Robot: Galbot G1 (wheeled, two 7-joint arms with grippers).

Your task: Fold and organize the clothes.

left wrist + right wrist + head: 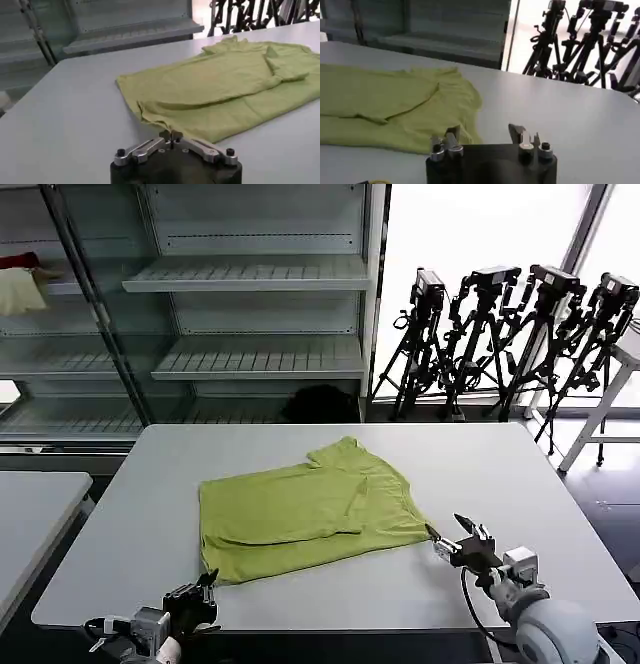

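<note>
A broad, pale grey rectangular table (pixel 150 514) fills the near part of the scene, its matte top bare around one item: the lime-green short-sleeved T-shirt of soft thin fabric (pixel 305 509). The shirt lies flat near the middle of the table, partly folded, with one layer doubled over another and a sleeve tucked across the right half; its collar end points toward the right.

The left gripper (pixel 205 594) sits at the near left edge of the table, at the shirt's near-left corner, its fingers pressed together on the fabric, as the left wrist view (pixel 171 142) shows. The right gripper (pixel 460 542) hovers at the near right, just beside the shirt's right edge, its fingers (pixel 451 140) spread apart and empty.

Beyond the far edge stands a grey metal shelving unit with slatted shelves (pixel 250 274). To the far right, in front of a bright window, a row of black camera tripods (pixel 500 334) stands on the floor. A second grey table (pixel 30 514) sits at the left.
</note>
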